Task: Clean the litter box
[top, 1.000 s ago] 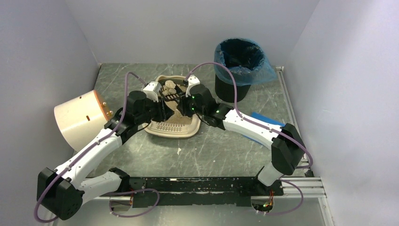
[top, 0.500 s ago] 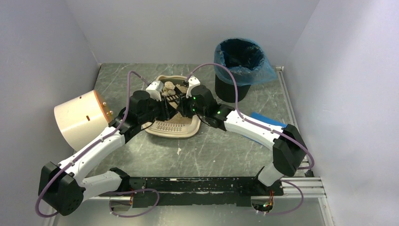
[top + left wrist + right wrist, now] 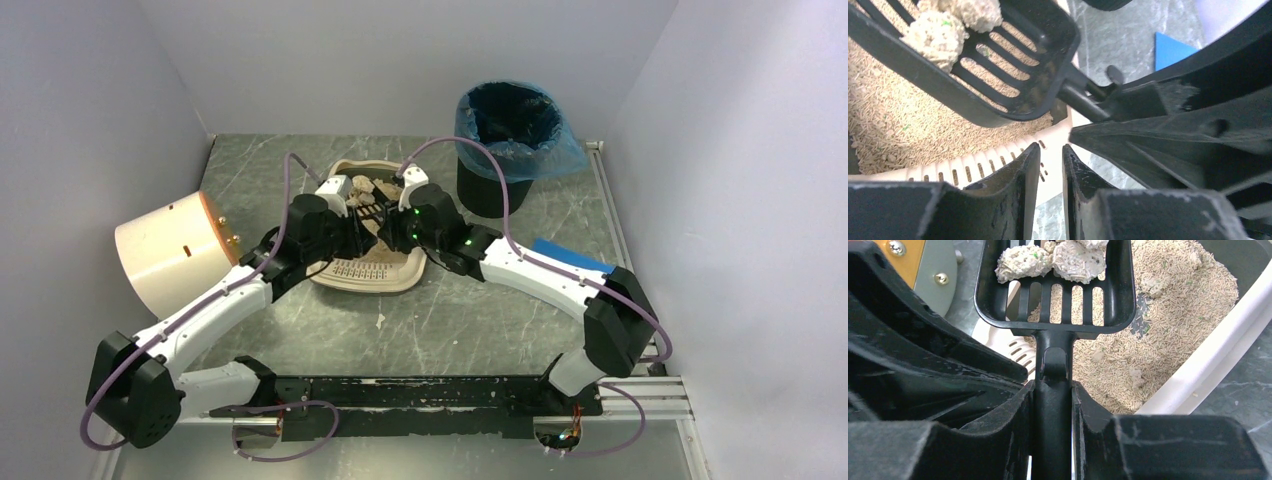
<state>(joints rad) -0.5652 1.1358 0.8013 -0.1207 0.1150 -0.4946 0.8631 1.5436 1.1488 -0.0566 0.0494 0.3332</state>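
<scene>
quick status: the litter box [image 3: 366, 272] sits flat on the surface [image 3: 450, 320], grate lip toward the arm bases. right claw [image 3: 1053, 397] is clamped on the handle of the black scoop [image 3: 1055, 295], which hangs over the litter box with a few clumps [image 3: 1023, 262] on its slots. left claw [image 3: 1049, 160] is pinched together in the air above the litter box, close to the right claw. i'd call it mid-job: this load is sifted but not dumped. the bin [image 3: 510, 150] is beyond the litter box to its right, and smaller bits look left in the litter.
</scene>
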